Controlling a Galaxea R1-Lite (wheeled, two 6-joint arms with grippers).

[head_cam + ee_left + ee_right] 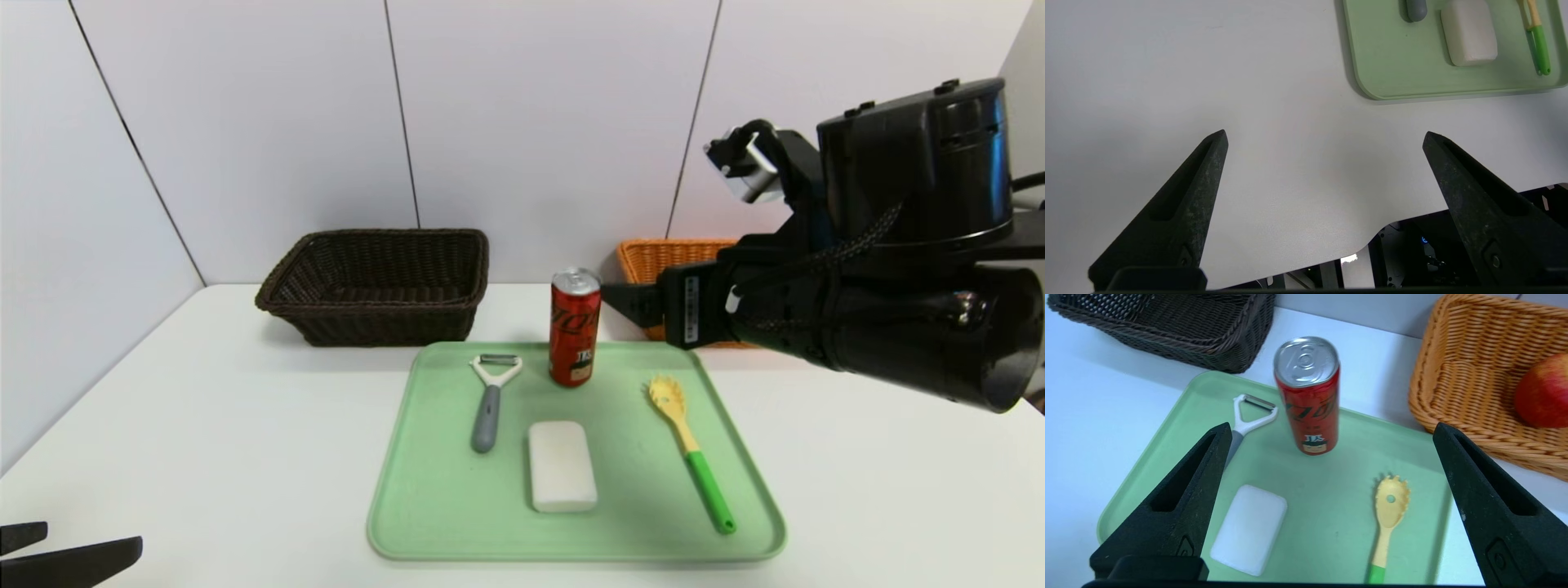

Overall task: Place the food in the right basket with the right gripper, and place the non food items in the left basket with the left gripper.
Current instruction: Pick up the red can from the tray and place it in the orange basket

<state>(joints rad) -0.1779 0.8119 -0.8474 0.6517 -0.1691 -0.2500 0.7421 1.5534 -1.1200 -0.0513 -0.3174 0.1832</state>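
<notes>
Honestly, the wide-open right tool, empty above the tray, could topple that tall can.

Probably lab: bare white table, panelled wall.

Glossy metal can (baskets seemingly wicker)

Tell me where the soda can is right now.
The red soda can stands upright at the far edge of the green tray, between the peeler and the orange basket.
</notes>
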